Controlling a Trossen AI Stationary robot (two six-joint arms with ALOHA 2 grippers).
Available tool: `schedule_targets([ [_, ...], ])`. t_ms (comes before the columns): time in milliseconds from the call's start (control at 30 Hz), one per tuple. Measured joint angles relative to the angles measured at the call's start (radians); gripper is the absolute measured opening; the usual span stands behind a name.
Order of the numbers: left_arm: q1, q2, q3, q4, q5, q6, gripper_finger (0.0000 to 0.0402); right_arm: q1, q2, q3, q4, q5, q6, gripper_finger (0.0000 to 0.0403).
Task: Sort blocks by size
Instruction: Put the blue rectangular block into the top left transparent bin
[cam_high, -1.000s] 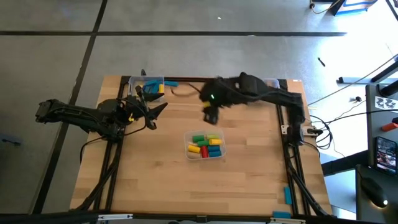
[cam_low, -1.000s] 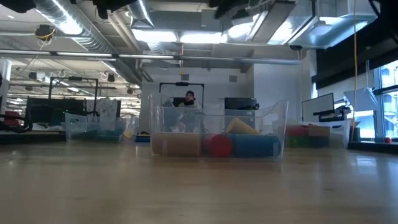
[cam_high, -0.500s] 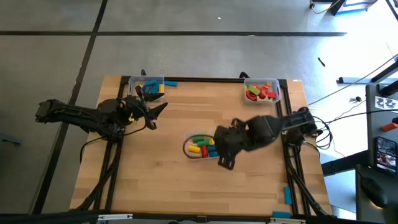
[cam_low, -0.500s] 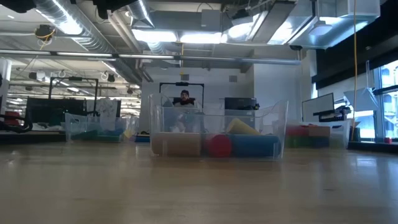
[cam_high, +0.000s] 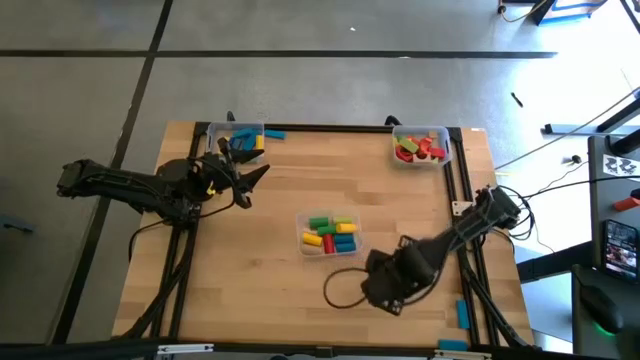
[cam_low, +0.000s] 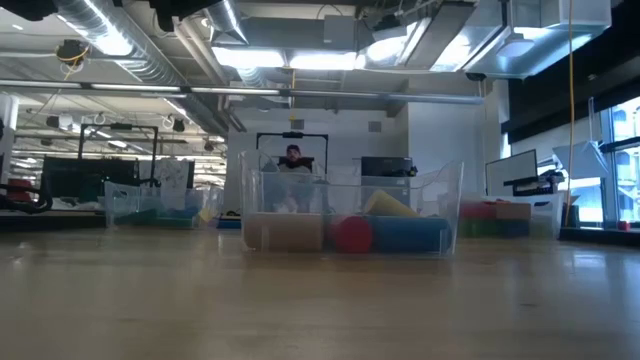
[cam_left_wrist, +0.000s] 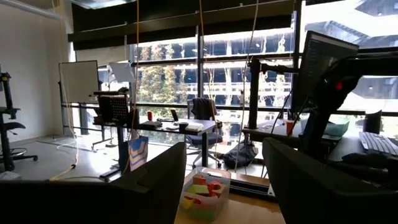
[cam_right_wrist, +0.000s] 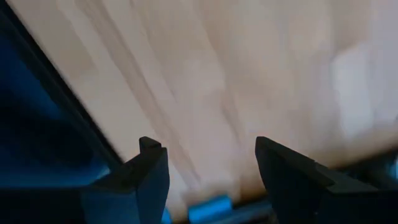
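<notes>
Wooden blocks (cam_high: 331, 235) are seen in the clear bin (cam_high: 356, 247) at table centre, right gripper (cam_high: 385, 297) near the front edge with fingers apart and empty, left gripper (cam_high: 255, 176) parked open near the back-left bin (cam_high: 214, 131), so a reach to the blue blocks at the front-right corner is judged next.

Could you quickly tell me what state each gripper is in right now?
Left gripper: open, holding nothing, near the table's left edge.
Right gripper: open, holding nothing, over the table's near right part.
</notes>
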Motion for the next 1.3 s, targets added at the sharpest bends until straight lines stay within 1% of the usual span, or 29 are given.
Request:
schedule_targets([
  [100, 0.0, 0.0, 0.0, 0.001, 0.0, -0.003, 0.021, 0.049, 0.0, -0.087, 0.0, -0.101, 0.035, 0.023],
  [267, 0.0, 0.0, 0.0, 0.003, 0.0, -0.003, 0.021, 0.145, 0.0, -0.204, 0.002, -0.214, 0.089, 0.023],
  [400, 0.0, 0.0, 0.0, 0.003, 0.0, -0.004, 0.021, 0.214, 0.0, -0.288, 0.019, -0.264, 0.111, 0.023],
  [600, 0.0, 0.0, 0.0, 0.002, 0.0, -0.005, 0.021, 0.303, 0.001, -0.41, 0.111, -0.361, 0.086, 0.0225],
  [667, 0.0, 0.0, 0.0, 0.002, 0.0, -0.005, 0.021, 0.328, 0.001, -0.45, 0.141, -0.398, 0.079, 0.0209],
  [733, 0.0, 0.0, 0.0, 0.002, 0.0, -0.005, 0.021, 0.35, 0.001, -0.488, 0.167, -0.426, 0.06, 0.0181],
  [867, 0.0, 0.0, 0.0, 0.002, 0.0, -0.005, 0.021, 0.381, 0.001, -0.559, 0.256, -0.475, 0.055, 0.0102],
  [1000, 0.0, 0.0, 0.0, 0.002, 0.0, -0.001, 0.021, 0.395, 0.001, -0.618, 0.35, -0.494, 0.052, 0.0021],
  [1067, 0.0, 0.0, 0.0, 0.002, 0.0, 0.003, 0.021, 0.395, 0.001, -0.644, 0.386, -0.496, 0.05, 0.0008],
  [1200, 0.0, 0.0, 0.0, 0.001, 0.0, 0.002, 0.021, 0.395, 0.001, -0.7, 0.424, -0.529, 0.049, 0.0023],
  [1300, 0.0, 0.0, 0.0, 0.001, 0.0, 0.002, 0.021, 0.395, 0.001, -0.735, 0.455, -0.563, 0.048, 0.0017],
])
